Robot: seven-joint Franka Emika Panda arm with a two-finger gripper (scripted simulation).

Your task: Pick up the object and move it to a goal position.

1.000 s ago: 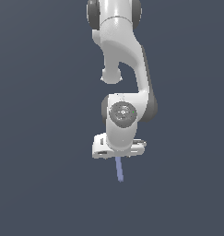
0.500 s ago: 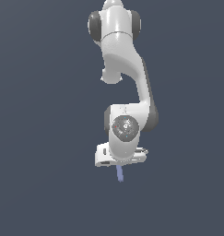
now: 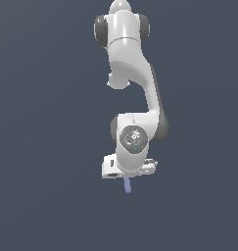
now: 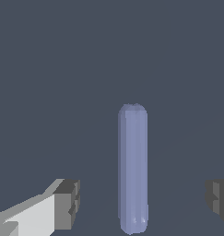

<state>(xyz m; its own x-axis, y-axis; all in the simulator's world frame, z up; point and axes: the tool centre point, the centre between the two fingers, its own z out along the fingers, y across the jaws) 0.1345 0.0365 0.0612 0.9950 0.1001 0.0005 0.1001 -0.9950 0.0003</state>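
Note:
The object is a thin periwinkle-blue rod (image 4: 132, 168) lying on the flat dark grey floor (image 4: 49, 69). In the wrist view it lies between my two fingers, with a clear gap on each side. My gripper (image 4: 142, 200) is open, and its dark pads (image 4: 67, 203) do not touch the rod. In the exterior view the white hand (image 3: 129, 167) covers most of the rod (image 3: 128, 186), and only a short end sticks out beyond it. The fingers themselves are hidden behind the hand there.
The white arm (image 3: 135, 93) stretches across the exterior view from the top edge. Plain dark grey floor (image 3: 42, 147) surrounds it on all sides. No goal marker shows.
The hand has moved toward the rod, which stayed in place. Less of the rod now shows beyond the hand in the exterior view.

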